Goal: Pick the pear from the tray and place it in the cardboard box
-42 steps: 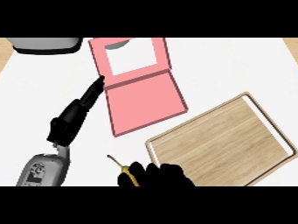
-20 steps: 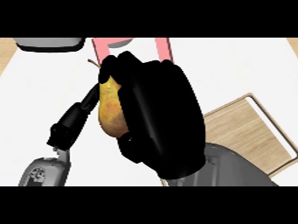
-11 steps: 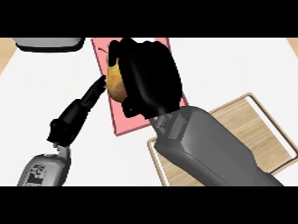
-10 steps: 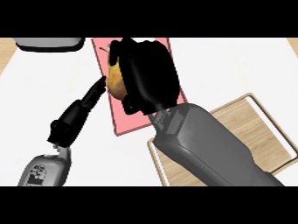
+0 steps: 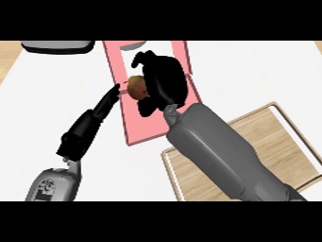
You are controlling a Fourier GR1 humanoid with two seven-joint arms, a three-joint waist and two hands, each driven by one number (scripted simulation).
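Observation:
My right hand [image 5: 165, 80] reaches over the pink box [image 5: 149, 127], its fingers curled round the brown-yellow pear [image 5: 136, 87], which shows only at the hand's left edge. The grey right forearm [image 5: 219, 151] crosses the wooden tray's [image 5: 296, 146] left part. My left hand [image 5: 90, 125] lies straight and open on the white counter, its fingertips [image 5: 112, 93] at the box's left edge, close to the pear. The box's far part is partly hidden by the right hand.
A grey object [image 5: 57, 47] sits at the counter's far left edge. The white counter [image 5: 261, 75] stretches to the right of the box and beyond the tray.
My right hand has lifted the pear off the tray area and carried it up and away over the pink box. It has sunk lower over the box. The left hand has stayed still.

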